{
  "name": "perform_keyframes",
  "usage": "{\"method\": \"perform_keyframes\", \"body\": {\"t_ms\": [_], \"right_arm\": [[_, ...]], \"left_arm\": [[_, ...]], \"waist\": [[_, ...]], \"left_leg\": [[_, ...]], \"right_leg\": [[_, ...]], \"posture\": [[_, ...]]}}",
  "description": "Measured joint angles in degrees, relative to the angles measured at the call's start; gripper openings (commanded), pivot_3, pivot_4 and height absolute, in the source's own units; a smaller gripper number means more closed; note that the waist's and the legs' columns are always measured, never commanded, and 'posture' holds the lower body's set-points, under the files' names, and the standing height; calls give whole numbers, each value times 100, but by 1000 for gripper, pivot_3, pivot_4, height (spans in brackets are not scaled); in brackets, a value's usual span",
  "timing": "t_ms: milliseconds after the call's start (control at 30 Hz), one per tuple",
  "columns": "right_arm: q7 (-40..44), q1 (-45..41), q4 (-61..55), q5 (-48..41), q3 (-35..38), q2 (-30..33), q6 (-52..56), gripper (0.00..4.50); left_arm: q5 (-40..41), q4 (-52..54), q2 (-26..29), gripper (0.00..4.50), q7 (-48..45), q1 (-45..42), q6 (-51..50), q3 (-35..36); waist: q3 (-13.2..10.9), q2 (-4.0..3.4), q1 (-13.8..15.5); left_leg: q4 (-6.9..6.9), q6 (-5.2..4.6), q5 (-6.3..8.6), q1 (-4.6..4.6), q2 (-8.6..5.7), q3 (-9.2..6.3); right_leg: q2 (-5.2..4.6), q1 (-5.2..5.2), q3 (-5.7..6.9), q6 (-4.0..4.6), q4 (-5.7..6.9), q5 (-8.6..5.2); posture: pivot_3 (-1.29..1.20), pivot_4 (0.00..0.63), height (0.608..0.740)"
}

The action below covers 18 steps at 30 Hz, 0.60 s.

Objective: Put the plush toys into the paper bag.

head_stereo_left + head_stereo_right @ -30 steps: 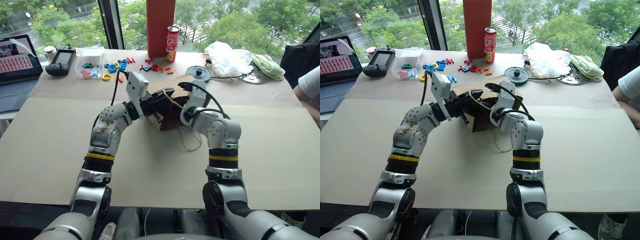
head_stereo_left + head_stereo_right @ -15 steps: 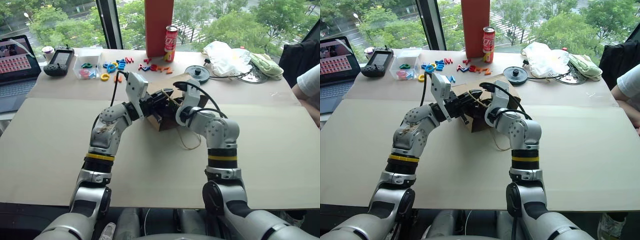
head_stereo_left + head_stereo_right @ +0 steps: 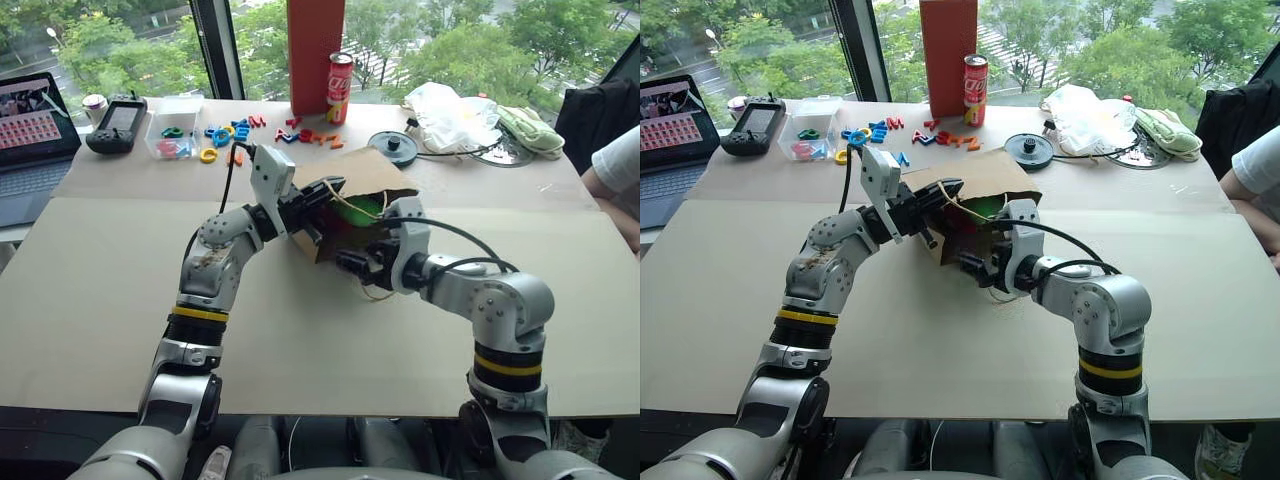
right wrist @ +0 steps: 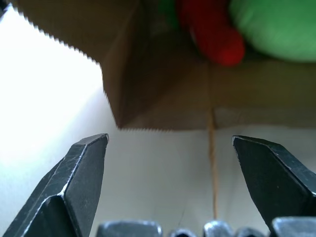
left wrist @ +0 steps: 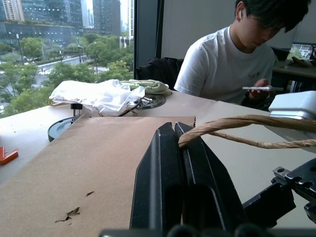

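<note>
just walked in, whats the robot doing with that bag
It is packing plush toys into the paper bag, which lies on its side on the table. The left gripper is shut on a bag handle, holding the mouth open. The right gripper is open and empty just outside the mouth. The green toy and the red toy are both inside.

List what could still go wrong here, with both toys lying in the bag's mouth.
1. The red chili toy and green toy lie near the mouth of the paper bag, which lies on its side; they may roll out.
2. The left gripper holds the mouth up by one handle alone; the twisted paper might slip or tear.
3. The open right gripper sits near the lower handle and may snag it.
</note>
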State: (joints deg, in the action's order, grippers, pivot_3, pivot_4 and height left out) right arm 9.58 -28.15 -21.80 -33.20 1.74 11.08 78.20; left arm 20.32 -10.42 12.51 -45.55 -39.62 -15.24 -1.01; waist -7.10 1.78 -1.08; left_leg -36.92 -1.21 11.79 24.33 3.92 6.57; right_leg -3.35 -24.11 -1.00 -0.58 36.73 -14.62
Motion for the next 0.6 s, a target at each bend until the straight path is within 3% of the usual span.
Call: {"method": "perform_keyframes", "body": {"t_ms": [333, 433, 600], "right_arm": [[-207, 242, 279, 826, -778, 186, -592, 4455], [-138, 261, 335, 962, -882, 266, -750, 3740], [-93, 338, 385, 1115, -887, 306, -919, 2041]], "left_arm": [[0, -58, 23, 0, -8, 0, 3, 0], [0, -58, 24, 0, -8, 0, 3, 0], [0, -58, 43, 0, -6, 0, 4, 1]], "waist": [[0, 0, 25], [0, 0, 26], [0, 0, 29]], "left_leg": [[-3, -4, -3, 0, -4, -1], [-5, -4, -4, -2, -4, -1], [-4, -4, -4, -1, -4, -2]], "right_leg": [[-3, 3, 0, -1, -1, 0], [-3, 5, 0, -1, -1, 0], [-2, 4, 0, -1, -1, 0]], "posture": [[0, 150, 740], [0, 150, 740], [0, 150, 740]]}}
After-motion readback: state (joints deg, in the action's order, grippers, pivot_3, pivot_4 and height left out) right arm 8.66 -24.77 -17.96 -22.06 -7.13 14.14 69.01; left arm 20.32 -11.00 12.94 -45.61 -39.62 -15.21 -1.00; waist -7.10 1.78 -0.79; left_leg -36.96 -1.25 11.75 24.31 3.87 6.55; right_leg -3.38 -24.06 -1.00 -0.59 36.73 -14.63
